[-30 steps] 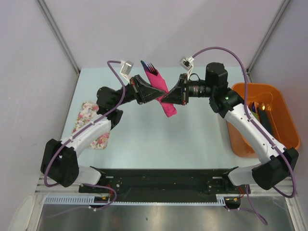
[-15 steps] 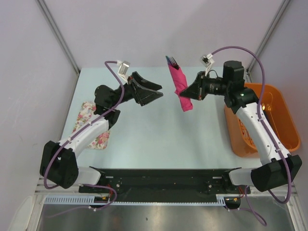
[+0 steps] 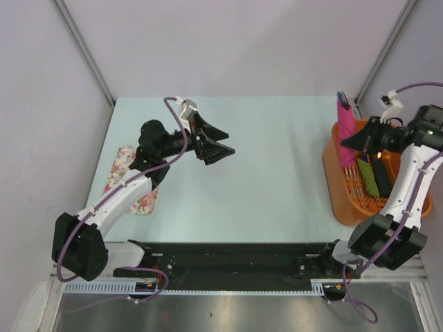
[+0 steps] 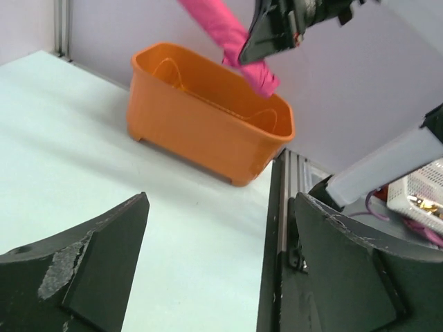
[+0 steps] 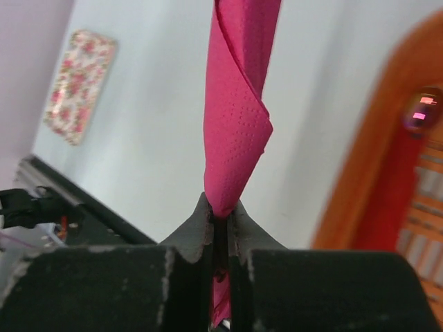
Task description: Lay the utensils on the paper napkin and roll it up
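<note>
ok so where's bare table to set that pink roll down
Widest bare patch of table: between the left end effector and the tub, from the back wall to the base rail. Crowded: the left edge, where the left arm crosses the mat, and the tub, full of clutter, with the right end effector holding the roll above it.
</note>
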